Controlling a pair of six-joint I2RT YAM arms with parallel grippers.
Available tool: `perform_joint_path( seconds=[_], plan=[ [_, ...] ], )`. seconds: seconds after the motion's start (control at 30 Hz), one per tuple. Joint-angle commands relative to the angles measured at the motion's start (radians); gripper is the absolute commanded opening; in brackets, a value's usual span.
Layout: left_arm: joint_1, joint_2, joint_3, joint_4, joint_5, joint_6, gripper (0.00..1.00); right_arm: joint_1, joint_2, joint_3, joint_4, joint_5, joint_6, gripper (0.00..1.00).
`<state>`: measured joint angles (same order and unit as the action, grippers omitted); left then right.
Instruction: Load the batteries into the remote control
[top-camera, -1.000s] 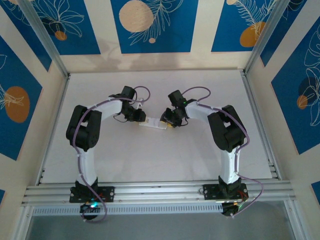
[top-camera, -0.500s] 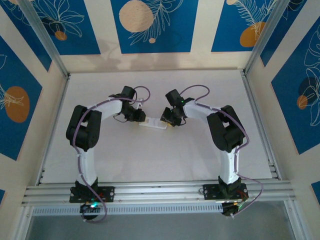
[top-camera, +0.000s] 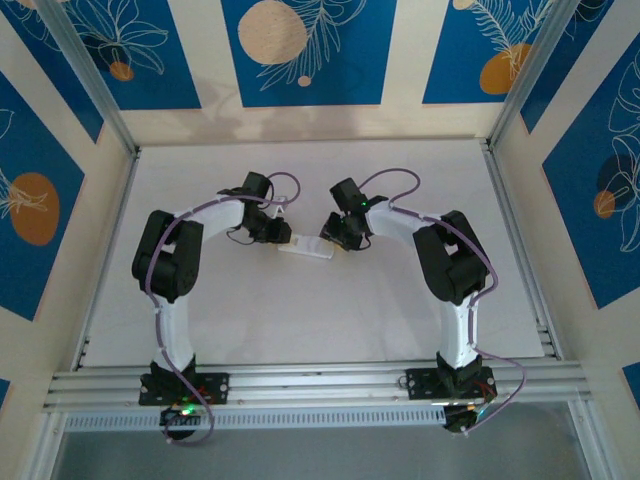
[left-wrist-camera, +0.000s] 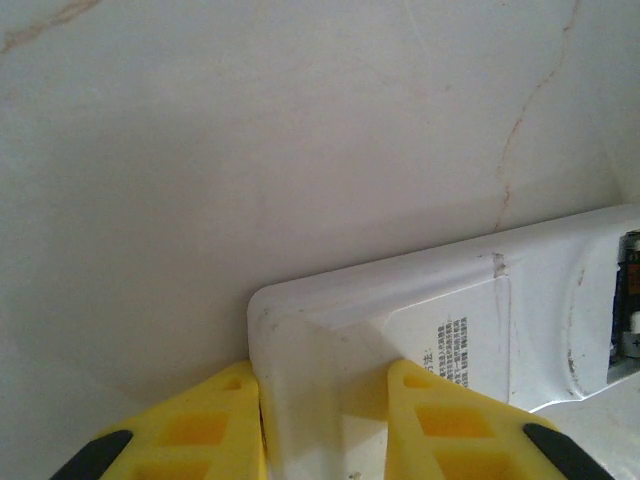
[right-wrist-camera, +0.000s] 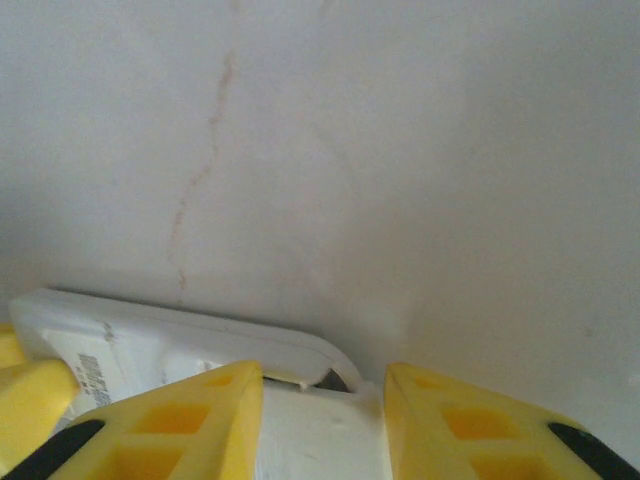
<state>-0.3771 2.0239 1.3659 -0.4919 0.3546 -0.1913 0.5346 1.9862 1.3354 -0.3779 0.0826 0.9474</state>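
Remote control (top-camera: 305, 248) lies back-up on the table (top-camera: 400, 320), roughly mid-table between your 2 arms, and it has not shifted over the last second. The change is on your right. The right gripper (top-camera: 336, 230) has drawn slightly off the remote's right end toward the far side of the table. Its yellow tip showed at that end a second ago, and in the top view it is now tucked under the wrist. The left gripper (top-camera: 281, 238) has kept its place, clamped on the remote's other end. In the left wrist view its 2 fingers (left-wrist-camera: 200, 430) pinch the corner beside the printed label (left-wrist-camera: 447, 352).

In the right wrist view the right gripper (right-wrist-camera: 322, 405) has a white piece (right-wrist-camera: 320, 435) between its fingers, butting against the remote with a small dark gap at the joint. You cannot tell whether the jaws press on it or merely flank it, nor whether it is a cover or the remote's own end.

My reading is that the compartment end is being worked. The battery compartment (left-wrist-camera: 628, 295) shows dark with a glint of metal, too small to say whether the batteries are seated, so confirm that before closing up.

Your 2 grippers sit nearly nose to nose, which leaves little room, and the right fingers mask the opening. The purple cables (top-camera: 385, 180) loop above the wrists, off the remote.
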Motion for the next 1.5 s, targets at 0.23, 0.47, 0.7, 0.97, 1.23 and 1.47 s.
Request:
perform_joint_path(
  seconds=[0.23,0.47,0.7,0.97,1.23,1.47],
  plan=[
    [-0.041,0.077,-0.042,-0.015,0.044,0.018,0.27,-0.010,-0.174,-0.063,-0.024,-0.002,-0.133,0.48],
    [-0.040,0.069,-0.039,-0.017,0.044,0.019,0.27,-0.005,-0.232,-0.220,0.056,-0.115,-0.005,0.59],
    [-0.040,0.070,-0.039,-0.018,0.046,0.019,0.27,-0.002,-0.169,-0.272,0.198,-0.205,0.059,0.57],
    [-0.039,0.073,-0.039,-0.016,0.048,0.017,0.27,0.001,-0.127,-0.262,0.192,-0.179,0.090,0.55],
    [-0.039,0.073,-0.041,-0.013,0.050,0.016,0.27,0.001,-0.108,-0.248,0.167,-0.165,0.098,0.53],
    [-0.039,0.078,-0.044,-0.009,0.053,0.015,0.26,-0.004,-0.090,-0.240,0.177,-0.176,0.168,0.46]
  ],
)
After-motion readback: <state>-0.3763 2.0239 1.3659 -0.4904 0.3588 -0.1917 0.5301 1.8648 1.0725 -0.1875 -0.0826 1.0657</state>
